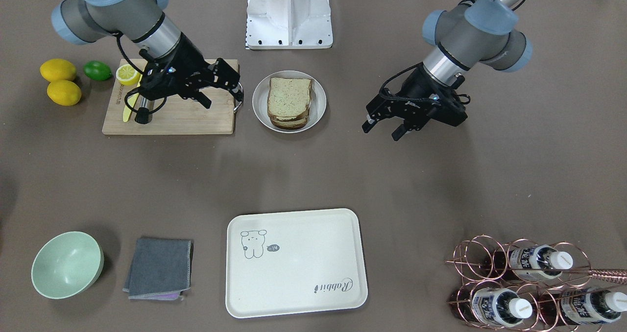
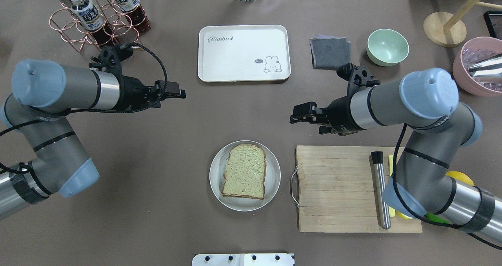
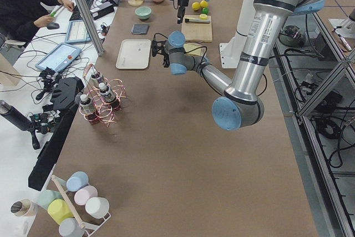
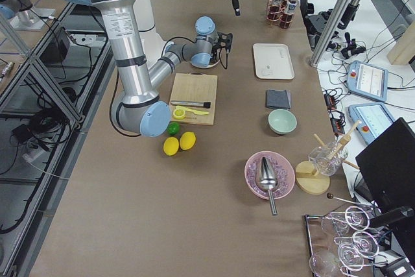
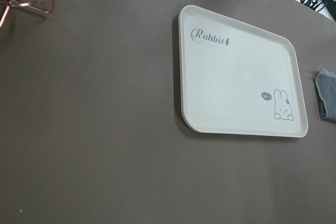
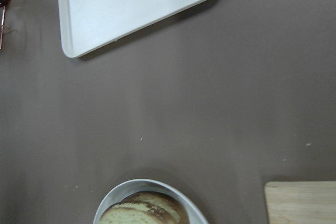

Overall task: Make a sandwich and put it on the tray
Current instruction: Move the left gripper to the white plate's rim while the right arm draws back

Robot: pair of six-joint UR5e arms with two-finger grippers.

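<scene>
The sandwich [image 1: 290, 103] lies on the round pale grey plate [image 1: 259, 109] near the robot's base; it shows as stacked bread slices [image 2: 245, 171] and I cannot see the egg. The cream tray [image 1: 296, 263] lies bare at the far side of the table [image 2: 243, 52]. My left gripper [image 1: 382, 130] hovers open and empty beside the plate, and its wrist view shows the tray [image 5: 236, 93]. My right gripper [image 1: 223, 97] is open and empty over the cutting board's edge, and its wrist view shows the tray's corner [image 6: 121, 9] and the sandwich [image 6: 144, 211].
A wooden cutting board [image 1: 186, 119] holds a steel rod [image 1: 144, 109] and a half lemon [image 1: 128, 74]. Lemons [image 1: 59, 70] and a lime [image 1: 97, 70] lie beside it. A green bowl [image 1: 67, 264], a grey cloth [image 1: 159, 268] and a copper bottle rack [image 1: 529, 283] flank the tray.
</scene>
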